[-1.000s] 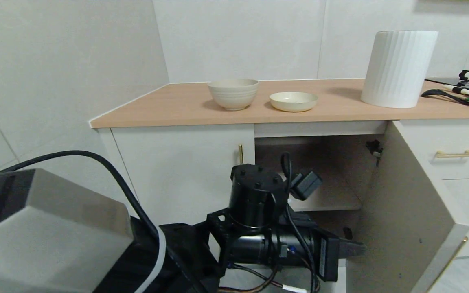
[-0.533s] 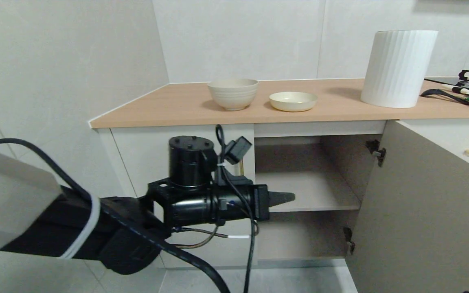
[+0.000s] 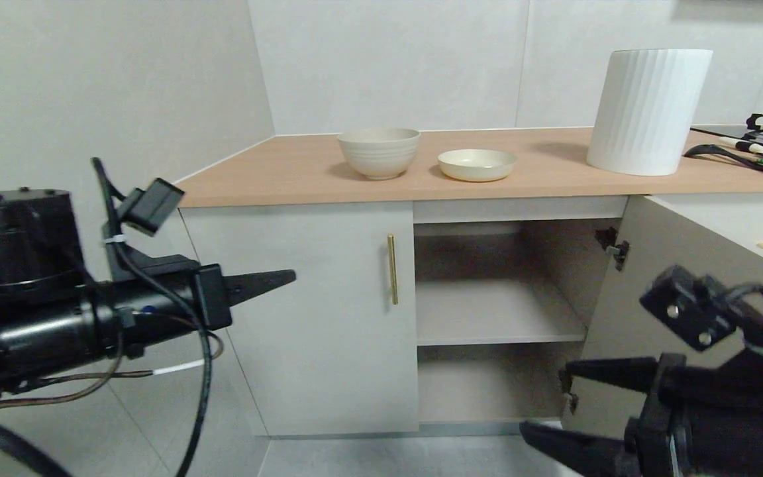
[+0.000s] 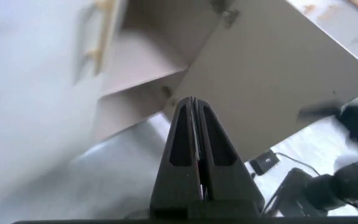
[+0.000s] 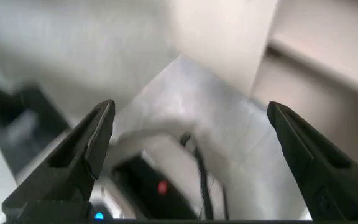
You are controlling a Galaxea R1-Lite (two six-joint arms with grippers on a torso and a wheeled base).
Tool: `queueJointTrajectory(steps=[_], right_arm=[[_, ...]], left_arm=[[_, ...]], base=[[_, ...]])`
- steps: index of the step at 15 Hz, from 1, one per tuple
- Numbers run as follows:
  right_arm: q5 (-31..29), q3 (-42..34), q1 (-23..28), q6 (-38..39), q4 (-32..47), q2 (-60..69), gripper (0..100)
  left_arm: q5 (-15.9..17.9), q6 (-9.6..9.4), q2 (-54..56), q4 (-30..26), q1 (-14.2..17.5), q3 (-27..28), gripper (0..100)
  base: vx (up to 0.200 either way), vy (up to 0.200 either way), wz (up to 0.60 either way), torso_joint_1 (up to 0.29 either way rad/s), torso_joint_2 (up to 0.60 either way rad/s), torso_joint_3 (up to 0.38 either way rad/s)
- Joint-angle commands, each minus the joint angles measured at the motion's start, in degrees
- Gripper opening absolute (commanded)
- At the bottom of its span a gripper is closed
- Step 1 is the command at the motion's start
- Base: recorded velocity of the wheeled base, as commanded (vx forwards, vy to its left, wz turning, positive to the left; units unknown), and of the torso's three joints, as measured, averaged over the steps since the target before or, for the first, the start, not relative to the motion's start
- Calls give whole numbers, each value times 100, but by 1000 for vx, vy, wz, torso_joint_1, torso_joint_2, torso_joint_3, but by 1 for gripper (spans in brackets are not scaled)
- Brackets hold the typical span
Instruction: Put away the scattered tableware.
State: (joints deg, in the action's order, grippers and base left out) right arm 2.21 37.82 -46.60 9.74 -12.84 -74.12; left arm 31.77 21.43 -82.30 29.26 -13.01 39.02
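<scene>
Tableware waits on a wooden table (image 3: 275, 179) above an opened cabinet (image 3: 593, 209). A ribbed cream bowl (image 3: 379, 152) and a shallow pale dish (image 3: 477, 164) are seen standing side by side, close but not touching, toward the near side of the table. A tall white ribbed container (image 3: 650, 109) is set to their right, and a few utensils (image 3: 749, 154) are laid at the far right end. Below the dish, the cabinet's right door (image 3: 679, 311) is swung open and a shelf (image 3: 494, 311) is exposed.

The left gripper (image 3: 285, 276) is held low at the left, in front of the closed left door (image 3: 308, 311), with its fingers pressed together on nothing. The right gripper (image 3: 547, 397) is held low at the near right, beside the open door, its fingers spread wide with nothing between them.

Both pieces are judged to be rigid and fairly light, with a smooth finish that may slip under hard pads. Whether they are ceramic or plastic cannot be told, so they are best treated as breakable. The bowl is best taken at its rim, with one finger inside the wall and one outside. Less purchase is offered by the dish's low lip, so a firm, level pinch at its near edge is called for.
</scene>
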Motion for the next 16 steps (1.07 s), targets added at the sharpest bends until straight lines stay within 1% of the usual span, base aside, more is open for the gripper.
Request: queueJointTrajectory(steps=[1, 2, 3, 4, 5, 7, 8, 9, 11, 13, 16], right_arm=[[122, 1764, 574, -25, 1205, -129, 100], [52, 2028, 574, -60, 1257, -208, 100], [-45, 2116, 582, -60, 1328, -235, 100], [-282, 2116, 574, -16, 1697, -76, 100], [-317, 2107, 582, 19, 1855, -50, 100], [-344, 2090, 661, 107, 1846, 64, 100], [-344, 2125, 714, 230, 1846, 135, 100], [-361, 2134, 714, 265, 1846, 143, 100], [-370, 2151, 714, 362, 1873, 187, 100], [-379, 2177, 732, 371, 1881, 231, 100], [-423, 2169, 749, 371, 1899, 302, 100]], left_arm=[[-4, -60, 1489, -1054, 615, 88, 0], [-4, -60, 1717, -1335, 615, 167, 0], [-4, -60, 1805, -1449, 615, 211, 0], [-4, -51, 1937, -1563, 606, 290, 100], [14, -51, 1972, -1546, 615, 360, 100], [66, 28, 2016, -1572, 606, 624, 100], [145, 291, 2060, -1563, 589, 668, 100], [172, 327, 2078, -1546, 580, 668, 100], [216, 318, 2095, -1502, 580, 686, 100], [339, 283, 2280, -1449, 439, 659, 100], [356, 283, 2324, -1458, 439, 659, 100]], base=[[0, 0, 0, 0, 0, 0], [0, 0, 0, 0, 0, 0], [0, 0, 0, 0, 0, 0], [0, 0, 0, 0, 0, 0], [0, 0, 0, 0, 0, 0], [0, 0, 0, 0, 0, 0], [0, 0, 0, 0, 0, 0], [0, 0, 0, 0, 0, 0], [0, 0, 0, 0, 0, 0], [0, 0, 0, 0, 0, 0], [0, 0, 0, 0, 0, 0]])
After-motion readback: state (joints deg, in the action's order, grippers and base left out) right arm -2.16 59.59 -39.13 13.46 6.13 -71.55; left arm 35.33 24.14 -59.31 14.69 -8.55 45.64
